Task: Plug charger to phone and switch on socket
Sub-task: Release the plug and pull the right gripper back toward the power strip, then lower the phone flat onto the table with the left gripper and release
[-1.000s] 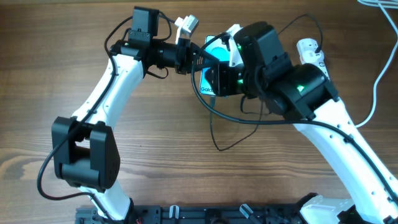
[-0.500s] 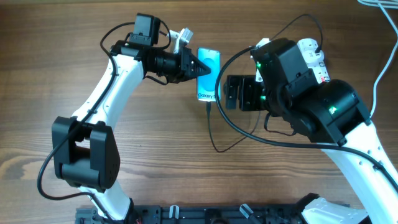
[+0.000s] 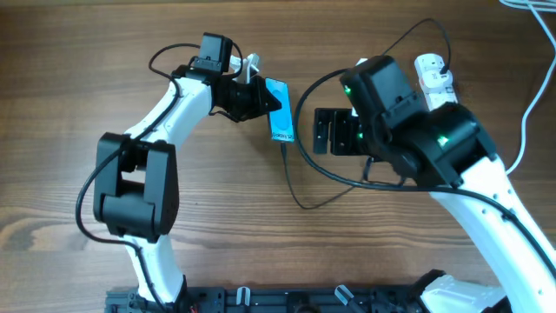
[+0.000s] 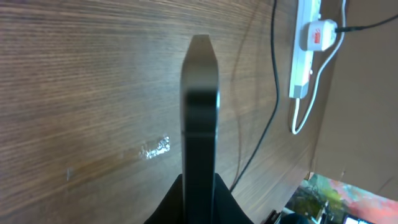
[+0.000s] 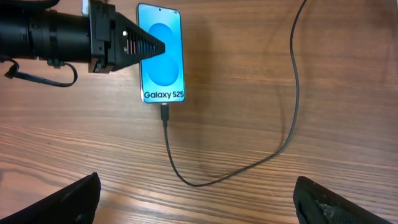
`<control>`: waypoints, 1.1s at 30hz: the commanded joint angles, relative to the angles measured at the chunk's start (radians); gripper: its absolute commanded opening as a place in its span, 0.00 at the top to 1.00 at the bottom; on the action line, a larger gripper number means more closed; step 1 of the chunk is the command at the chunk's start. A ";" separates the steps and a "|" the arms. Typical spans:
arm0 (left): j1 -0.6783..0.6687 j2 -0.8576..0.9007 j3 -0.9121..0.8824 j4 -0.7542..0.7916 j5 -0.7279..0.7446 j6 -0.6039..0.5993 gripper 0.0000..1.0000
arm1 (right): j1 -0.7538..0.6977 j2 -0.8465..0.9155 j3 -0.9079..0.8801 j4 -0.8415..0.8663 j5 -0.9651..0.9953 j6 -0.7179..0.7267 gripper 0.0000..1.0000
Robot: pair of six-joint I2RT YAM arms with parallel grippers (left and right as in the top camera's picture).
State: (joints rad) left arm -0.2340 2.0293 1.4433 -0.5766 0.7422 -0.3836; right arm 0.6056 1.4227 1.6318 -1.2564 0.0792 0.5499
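Observation:
The phone (image 3: 279, 123) faces up with its turquoise screen lit, and my left gripper (image 3: 267, 103) is shut on its left edge. In the left wrist view the phone (image 4: 200, 112) shows edge-on between the jaws of the left gripper (image 4: 200, 182). The charger's small black plug (image 5: 164, 114) sits in the phone's (image 5: 161, 53) bottom port, under the white text strip. Its thin black cable (image 3: 296, 196) loops over the table towards the socket (image 3: 437, 75) at the back right. My right gripper (image 3: 320, 132) hangs open to the right of the phone, holding nothing.
A thick white cord (image 3: 528, 104) runs down the far right side of the table. A red-marked plug (image 4: 317, 35) is in the socket (image 4: 303, 62). The black cable's loop (image 5: 249, 169) lies on the wood between the right gripper's (image 5: 196, 182) fingers.
My right gripper has let go, opened wide and drawn back to the right of the phone. The left gripper has shifted the phone a little to the left.

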 commanded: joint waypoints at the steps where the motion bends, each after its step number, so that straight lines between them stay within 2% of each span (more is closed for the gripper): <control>1: -0.010 0.043 -0.004 0.034 0.011 -0.092 0.92 | 0.002 0.025 -0.008 0.024 -0.002 0.011 0.00; 4: -0.032 0.084 -0.004 0.044 0.011 -0.096 0.91 | 0.002 0.050 -0.008 0.039 -0.010 0.012 0.00; 7: -0.054 0.115 -0.004 0.048 -0.056 -0.096 0.93 | 0.002 0.061 -0.008 0.056 -0.039 0.034 0.00; 15: -0.061 0.118 -0.004 0.031 -0.165 -0.096 0.91 | 0.002 0.061 -0.008 0.053 -0.035 0.029 0.00; 26: -0.061 0.118 -0.004 -0.005 -0.293 -0.095 0.66 | 0.002 0.062 -0.008 0.050 -0.034 0.029 0.00; 30: -0.060 0.118 -0.004 -0.003 -0.321 -0.096 0.63 | 0.002 0.067 -0.008 0.043 -0.035 0.029 0.00; 33: -0.055 0.099 -0.002 -0.024 -0.320 -0.096 0.51 | 0.002 0.084 -0.008 0.042 -0.034 0.026 0.00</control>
State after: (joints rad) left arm -0.2947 2.1410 1.4448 -0.5758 0.4709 -0.4801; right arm 0.6056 1.4757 1.6310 -1.2118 0.0521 0.5648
